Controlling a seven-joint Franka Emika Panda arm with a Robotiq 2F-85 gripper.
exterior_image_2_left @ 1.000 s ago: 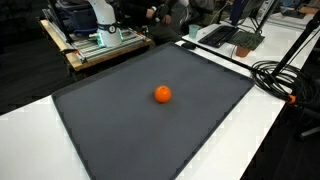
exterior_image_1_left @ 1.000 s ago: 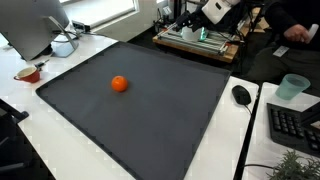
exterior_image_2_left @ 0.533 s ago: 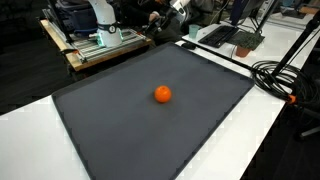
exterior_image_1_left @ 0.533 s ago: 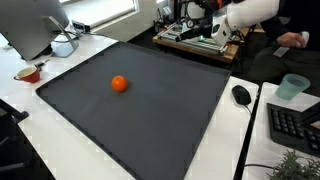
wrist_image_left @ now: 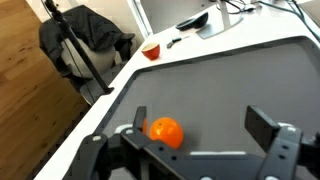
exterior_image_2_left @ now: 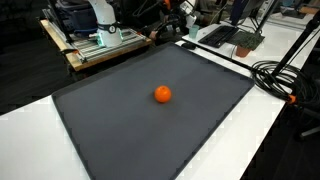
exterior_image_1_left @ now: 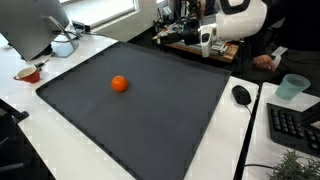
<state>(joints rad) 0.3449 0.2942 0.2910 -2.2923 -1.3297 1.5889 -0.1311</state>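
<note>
An orange ball (exterior_image_1_left: 119,84) lies on the dark grey mat (exterior_image_1_left: 160,120), left of its middle; it shows in both exterior views (exterior_image_2_left: 162,94). My gripper (exterior_image_1_left: 206,40) hangs in the air above the mat's far edge, well away from the ball, on a white arm (exterior_image_1_left: 240,18). In the wrist view the gripper (wrist_image_left: 200,126) is open and empty. Its two dark fingers (wrist_image_left: 266,128) frame the mat below, and the ball (wrist_image_left: 165,131) shows far beneath, close to the left finger.
A monitor (exterior_image_1_left: 35,25) and a red mug (exterior_image_1_left: 28,73) stand on the white table left of the mat. A mouse (exterior_image_1_left: 241,95), a cup (exterior_image_1_left: 292,87) and a keyboard (exterior_image_1_left: 295,125) lie to its right. Cables (exterior_image_2_left: 285,75) sit beside the mat.
The arm has swung in from the far right corner, left and down, and the gripper now hangs over the mat's far edge. The ball has not moved.
</note>
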